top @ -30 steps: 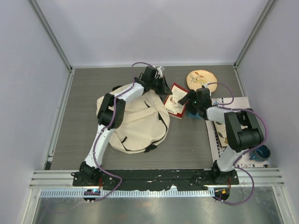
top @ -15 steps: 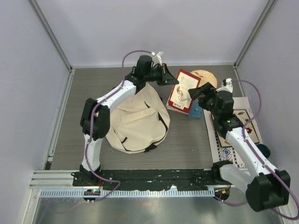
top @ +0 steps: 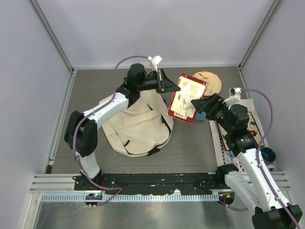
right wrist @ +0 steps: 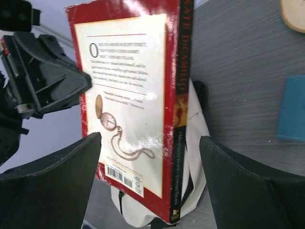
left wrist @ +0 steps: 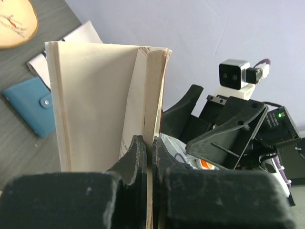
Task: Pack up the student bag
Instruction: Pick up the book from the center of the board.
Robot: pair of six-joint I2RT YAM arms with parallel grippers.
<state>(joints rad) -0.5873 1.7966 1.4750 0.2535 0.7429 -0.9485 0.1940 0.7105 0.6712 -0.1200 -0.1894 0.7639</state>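
Handover: right end effector [top: 201,102] is spreading wide off red paperback book [top: 187,98]; left end effector [top: 166,85] is pinching it beside cream fabric backpack [top: 138,125].

Your 2 arms, left arm [top: 102,110] and right arm [top: 255,167], are white shells joined by black cylindrical joint housings. A purple cable [top: 125,60] runs back from each wrist. The right gripper [top: 203,102] has broad, wedge-shaped matte black fingers [right wrist: 47,186]. Just behind them sits a small white box camera [left wrist: 234,75] with 2 dark lenses, and a green light [left wrist: 279,114] glows beside it.
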